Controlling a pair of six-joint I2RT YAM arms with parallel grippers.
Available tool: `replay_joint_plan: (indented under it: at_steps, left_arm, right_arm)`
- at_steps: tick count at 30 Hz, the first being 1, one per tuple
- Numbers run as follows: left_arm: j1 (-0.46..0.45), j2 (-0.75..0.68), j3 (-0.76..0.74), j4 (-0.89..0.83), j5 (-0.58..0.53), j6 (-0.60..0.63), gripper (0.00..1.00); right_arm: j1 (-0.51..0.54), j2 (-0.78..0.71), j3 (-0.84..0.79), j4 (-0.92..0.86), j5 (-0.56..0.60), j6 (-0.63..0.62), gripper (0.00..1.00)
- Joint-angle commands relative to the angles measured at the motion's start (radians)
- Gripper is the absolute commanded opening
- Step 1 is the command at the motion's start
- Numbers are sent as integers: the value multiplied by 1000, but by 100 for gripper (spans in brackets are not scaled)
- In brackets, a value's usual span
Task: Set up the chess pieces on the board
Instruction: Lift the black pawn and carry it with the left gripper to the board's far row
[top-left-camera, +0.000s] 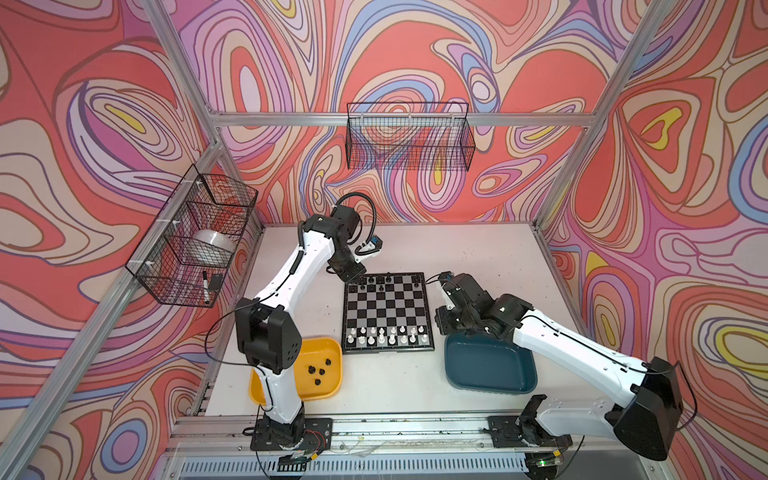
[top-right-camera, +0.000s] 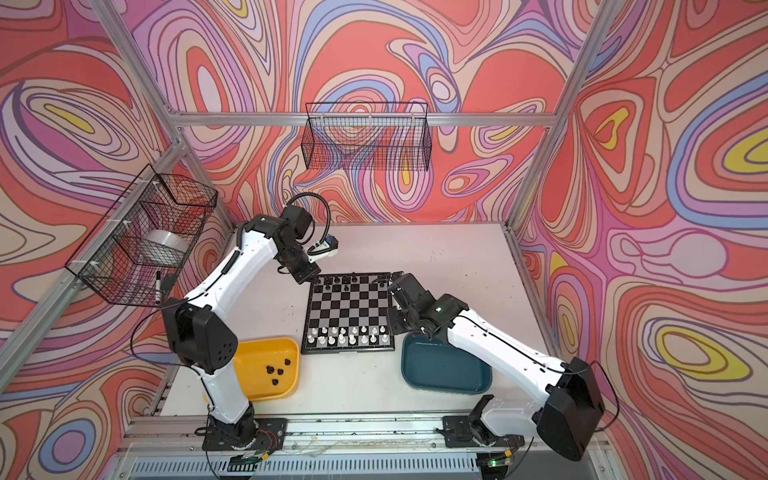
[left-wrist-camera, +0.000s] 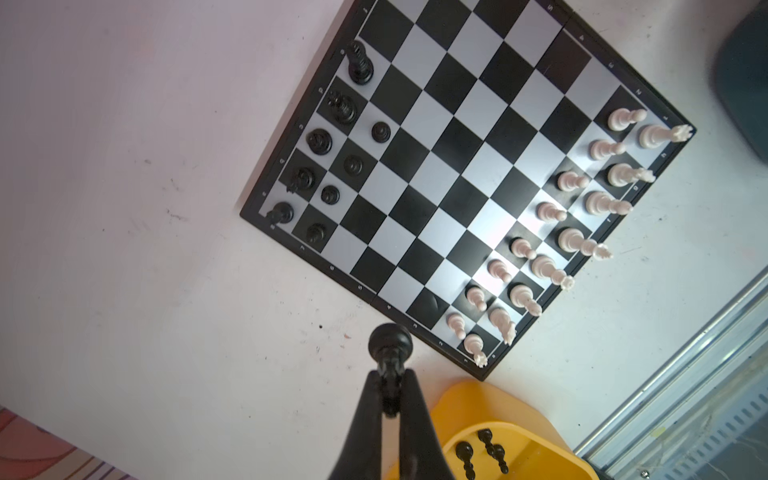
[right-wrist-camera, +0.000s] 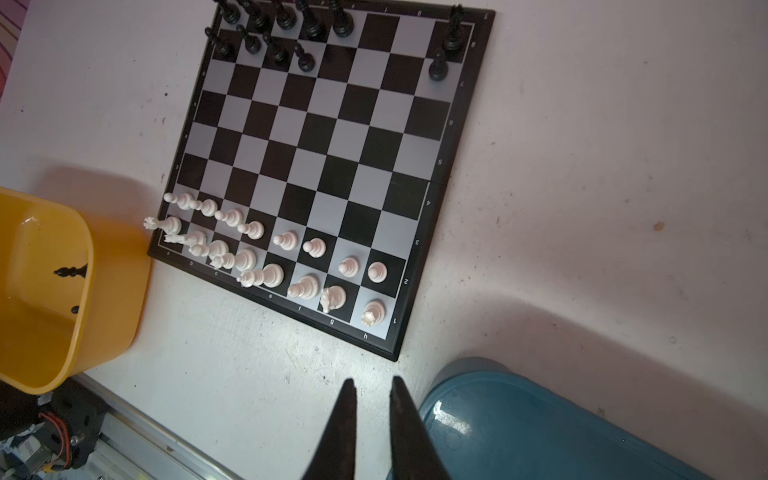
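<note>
Left gripper (left-wrist-camera: 390, 376) clamps one black piece (left-wrist-camera: 390, 340); sixteen white pieces (left-wrist-camera: 619, 118) on board (left-wrist-camera: 457, 137).

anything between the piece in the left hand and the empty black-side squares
The left hand holds a black piece beside the board. Standing black pieces fill the rows' end nearest it, possibly in its path.

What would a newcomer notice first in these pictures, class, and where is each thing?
Swirling pink and red walls surround everything. On the table, at its middle, lies the board, white pieces filling its two near rows, the far rows only partly filled. Beside the board's left edge the left gripper pinches a black piece, with more black pieces loose in the yellow tray at front left.
</note>
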Motion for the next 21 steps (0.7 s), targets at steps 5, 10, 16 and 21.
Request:
replay_joint_plan:
  at_steps: [5,10,16,21]
  left_arm:
    - [-63,201,209,11,37,-28,8]
    - [-110,307,338,21,45,-31,8]
    - [-147,398,438,35,44,-30,8]
    - [-168,431,446,68,44,-25,8]
  right_arm:
    - [2,-56,-6,-46,76,75,16]
    - [2,-79,-14,-66,68,109,16]
    - [2,-105,-28,-79,74,132,16]
    - [1,-115,-41,-79,67,147,16]
